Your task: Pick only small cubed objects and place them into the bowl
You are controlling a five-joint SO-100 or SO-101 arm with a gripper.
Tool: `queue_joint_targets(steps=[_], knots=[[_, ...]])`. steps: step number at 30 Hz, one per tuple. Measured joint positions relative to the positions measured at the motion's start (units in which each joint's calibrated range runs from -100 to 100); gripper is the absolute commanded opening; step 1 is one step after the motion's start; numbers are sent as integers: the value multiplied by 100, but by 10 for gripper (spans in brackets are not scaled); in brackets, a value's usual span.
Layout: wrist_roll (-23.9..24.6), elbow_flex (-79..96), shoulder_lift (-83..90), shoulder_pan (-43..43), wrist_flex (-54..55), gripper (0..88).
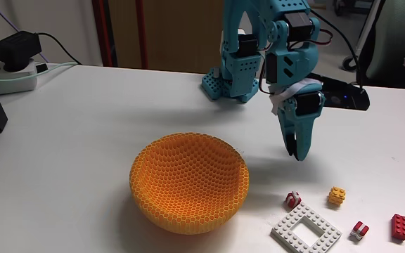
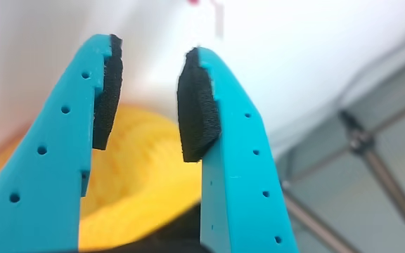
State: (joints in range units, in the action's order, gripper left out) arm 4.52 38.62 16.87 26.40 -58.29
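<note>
In the fixed view, the teal arm reached down over a white table (image 1: pixel 83 126), its gripper (image 1: pixel 295 151) hanging in the air to the right of the orange bowl (image 1: pixel 188 184) and above the toys, touching none of them. The bowl sat near the middle of the table, and no brick could be seen inside it. To its lower right lay the small cubed objects: one red-and-white striped cube (image 1: pixel 292 199) just above the corner of a flat white square frame plate (image 1: pixel 306 231), a yellow-orange studded cube (image 1: pixel 337 196) to its right, and a second striped cube (image 1: pixel 359 229) just right of the plate. A longer red brick (image 1: pixel 399 227) lay farthest right. A power strip (image 1: pixel 16 70) rested at the table's far left. In the wrist view, the two teal fingers (image 2: pixel 55 169) with black pads (image 2: pixel 197 105) stood narrowly apart with nothing between them, and the blurred bowl (image 2: pixel 139 183) showed behind them.
</note>
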Motion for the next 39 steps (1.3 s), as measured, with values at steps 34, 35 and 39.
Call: queue_joint_targets(steps=[34, 35, 39], knots=[[132, -1852, -2882, -522, 899, 138], [132, -1852, -2912, -513, 932, 132], [103, -1852, -2971, -503, 1087, 104]])
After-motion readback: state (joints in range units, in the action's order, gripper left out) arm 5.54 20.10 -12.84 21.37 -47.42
